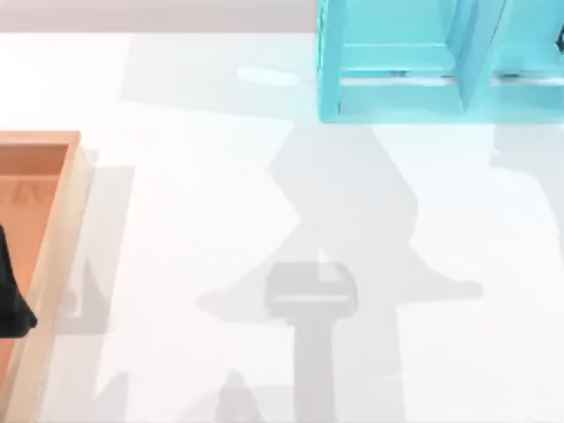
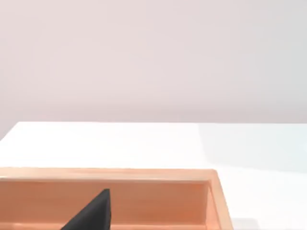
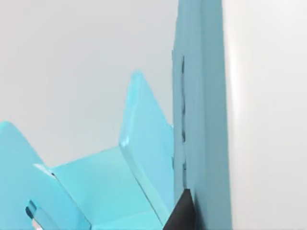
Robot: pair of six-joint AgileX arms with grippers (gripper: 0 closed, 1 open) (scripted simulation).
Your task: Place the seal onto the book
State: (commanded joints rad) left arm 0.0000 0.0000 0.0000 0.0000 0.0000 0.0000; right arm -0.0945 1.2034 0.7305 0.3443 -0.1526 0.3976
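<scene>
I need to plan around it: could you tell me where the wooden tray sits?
The wooden tray lies at the table's left edge in the top view, with the left gripper over it.

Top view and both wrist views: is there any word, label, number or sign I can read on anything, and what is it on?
None: no readable text anywhere.
Wooden tray: bare wood, no marking.
Turquoise shelf unit: plain panels, no label.
Table: plain white, with shadows.
Left gripper, over the tray at the table's left edge: dark, unmarked.
Right wrist view: a dark fingertip against the shelf, also unmarked.
</scene>
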